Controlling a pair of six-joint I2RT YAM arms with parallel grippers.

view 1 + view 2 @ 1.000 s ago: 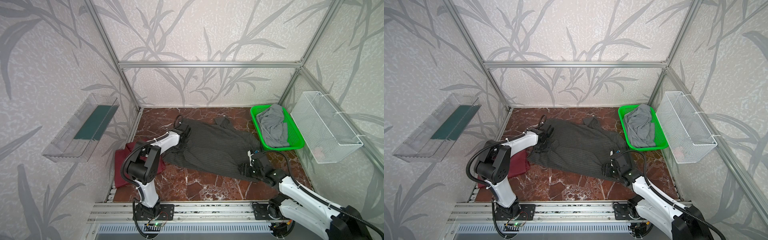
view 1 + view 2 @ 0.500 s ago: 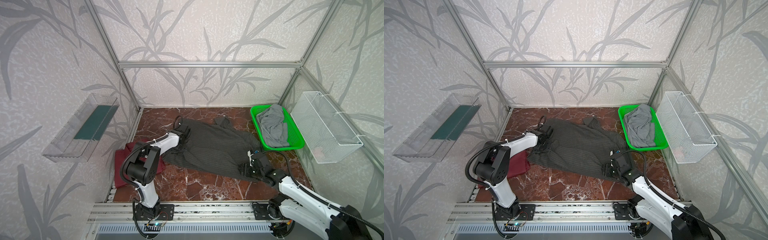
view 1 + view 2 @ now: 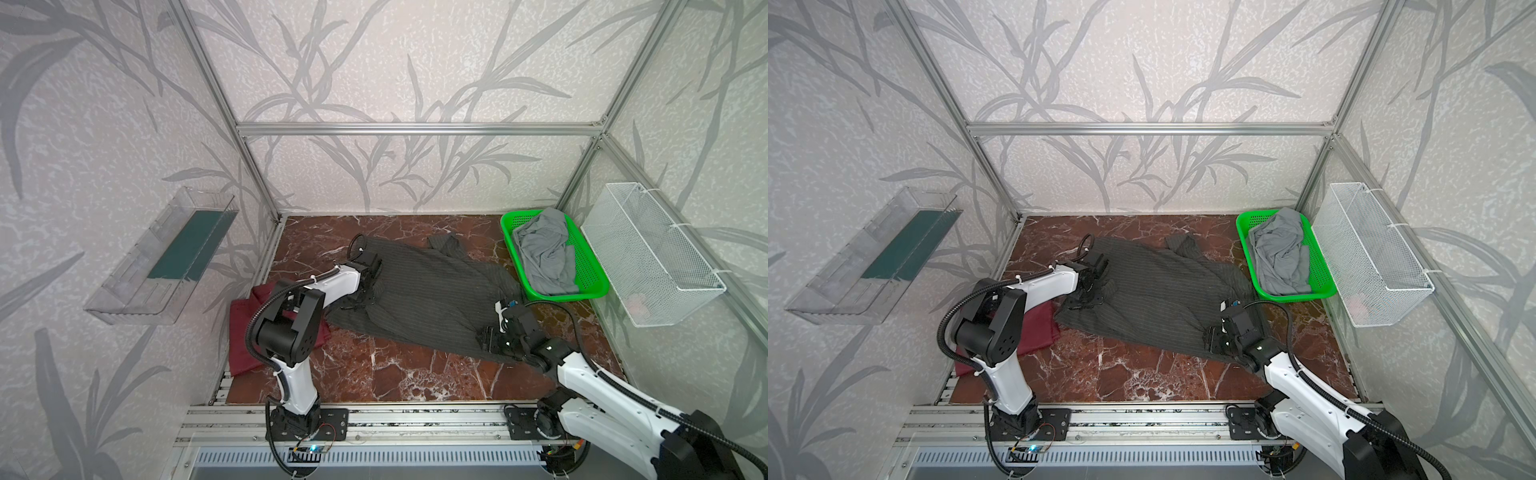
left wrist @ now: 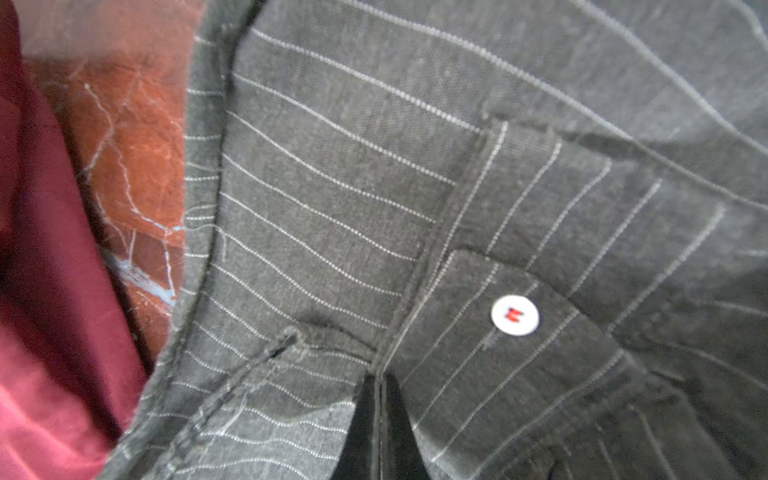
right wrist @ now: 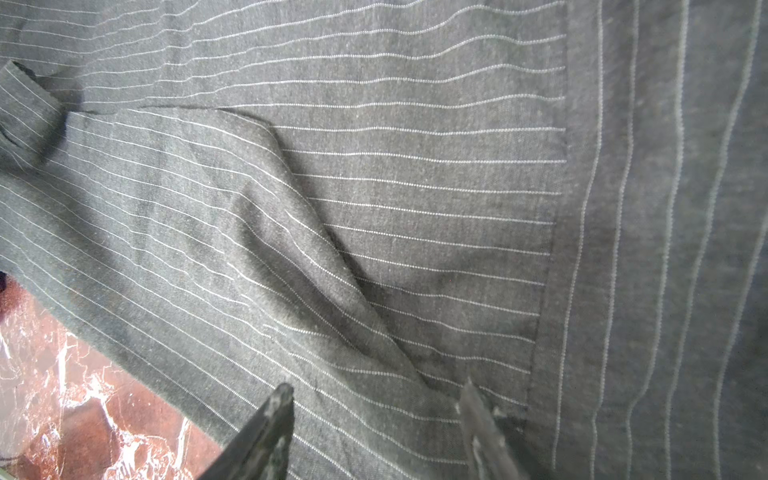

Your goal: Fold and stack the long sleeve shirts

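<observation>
Grey pinstripe shirt (image 3: 424, 299) spread flat on desk (image 3: 395, 374), centre. Long axis runs left to near right. Curved hem end points left, just beside maroon shirt (image 3: 243, 332) folded flat at left desk edge. Left gripper (image 4: 376, 399) pressed together, tips at seam beside white button (image 4: 515, 315); cloth caught or not, cannot tell. Right gripper (image 5: 378, 395) spread, straddling crease at shirt's right end.

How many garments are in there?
3: a charcoal pinstriped shirt spread centrally, a dark red shirt at far left, a pale grey garment in the green plastic basket. Others may be hidden.
</observation>
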